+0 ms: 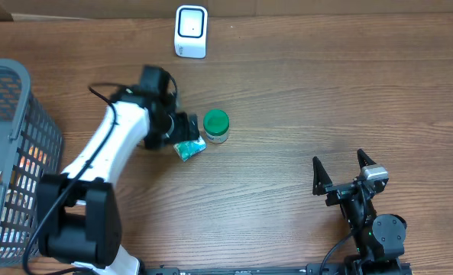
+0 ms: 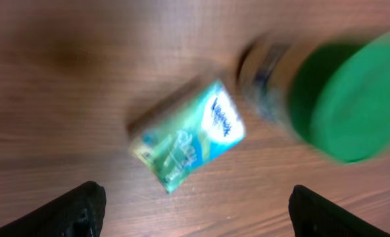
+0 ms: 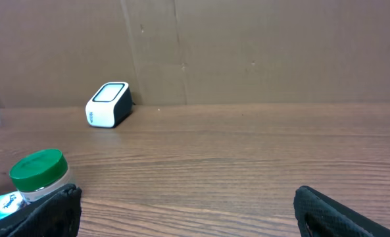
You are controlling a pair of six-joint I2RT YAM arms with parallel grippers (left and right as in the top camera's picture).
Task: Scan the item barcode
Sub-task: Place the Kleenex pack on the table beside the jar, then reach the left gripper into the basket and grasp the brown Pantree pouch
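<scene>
A small teal packet (image 1: 189,149) lies flat on the wooden table, and the left wrist view shows the packet (image 2: 191,135) blurred. Close to its right stands a jar with a green lid (image 1: 216,126), also a blurred jar (image 2: 339,99) from the left wrist. My left gripper (image 1: 178,131) hovers over the packet's left end, open, and nothing lies between the jaws of that gripper (image 2: 198,203). The white barcode scanner (image 1: 191,30) stands at the table's far edge. My right gripper (image 1: 341,169) rests open and empty at the near right. Its camera sees the scanner (image 3: 109,104), jar (image 3: 40,172) and packet (image 3: 0,204).
A grey plastic basket (image 1: 12,114) holding some items fills the left edge of the table. A brown cardboard wall (image 3: 247,46) runs behind the scanner. Bare wood stretches between the jar and the right arm.
</scene>
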